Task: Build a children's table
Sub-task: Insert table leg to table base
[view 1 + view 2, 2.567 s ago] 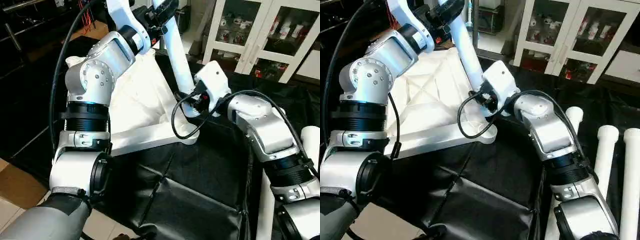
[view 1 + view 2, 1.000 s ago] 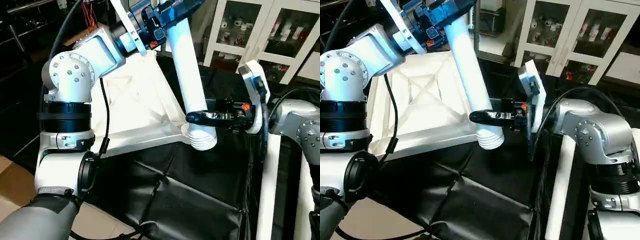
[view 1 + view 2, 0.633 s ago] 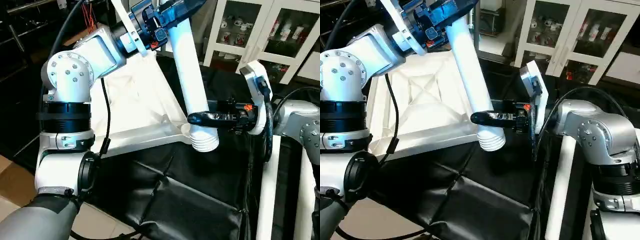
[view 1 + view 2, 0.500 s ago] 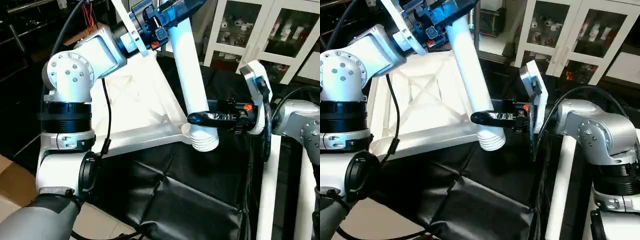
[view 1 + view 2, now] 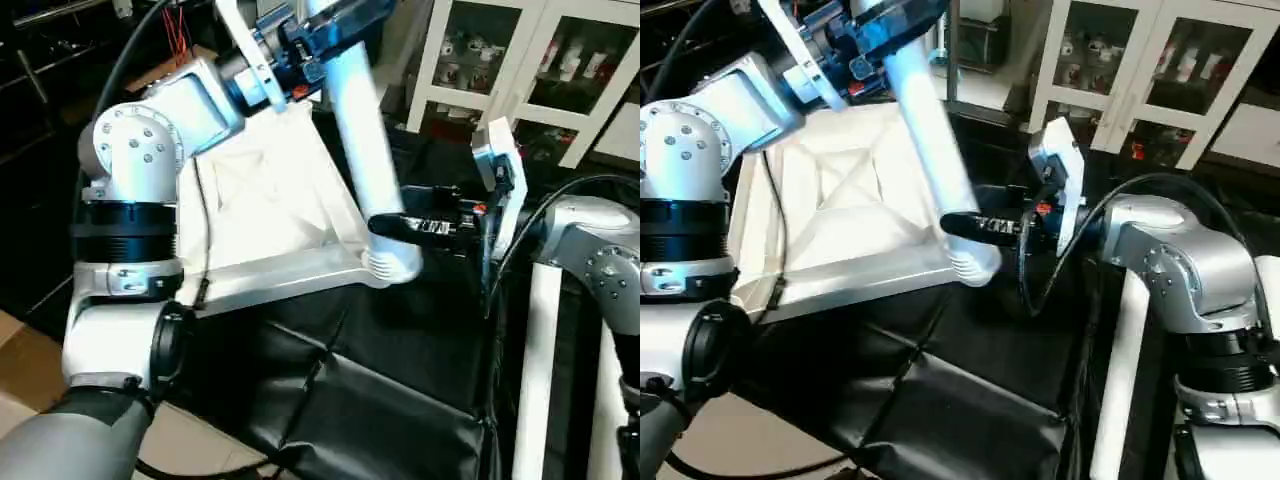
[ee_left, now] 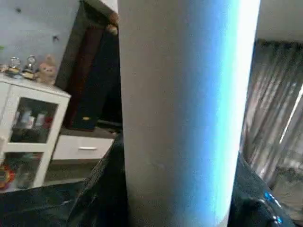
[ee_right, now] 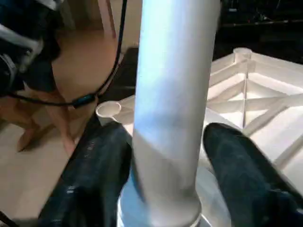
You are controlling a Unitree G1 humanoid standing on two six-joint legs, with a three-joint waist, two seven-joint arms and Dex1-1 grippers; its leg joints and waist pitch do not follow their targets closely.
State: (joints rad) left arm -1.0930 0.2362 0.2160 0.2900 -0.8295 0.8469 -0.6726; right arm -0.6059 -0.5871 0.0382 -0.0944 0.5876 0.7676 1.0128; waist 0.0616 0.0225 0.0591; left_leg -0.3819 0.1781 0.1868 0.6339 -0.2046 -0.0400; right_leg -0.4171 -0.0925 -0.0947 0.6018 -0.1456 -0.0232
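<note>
Nearest the robot, black sheeting point(image 5: 400, 390) covers the worktop, likely to keep the white parts from sliding or scuffing. On it lies the tabletop point(image 5: 270, 215), ribbed underside up so that its round corner sockets face upward to take the legs. At the near right corner socket point(image 5: 375, 268) the flared end of one leg point(image 5: 362, 150) sits at or just over the opening. The right gripper point(image 5: 405, 226) reaches in level from the side, its fingers point(image 7: 239, 163) standing on either side of the tube low down with a gap showing, so they bracket and steer the foot rather than clamp it. Higher and farther off, the left gripper point(image 5: 325, 25) has its fingers closed on the leg's upper part, carrying its weight and tilt. Spare legs point(image 5: 1125, 350) lie at the right, and a glass-door cabinet point(image 5: 520, 70) stands behind.
</note>
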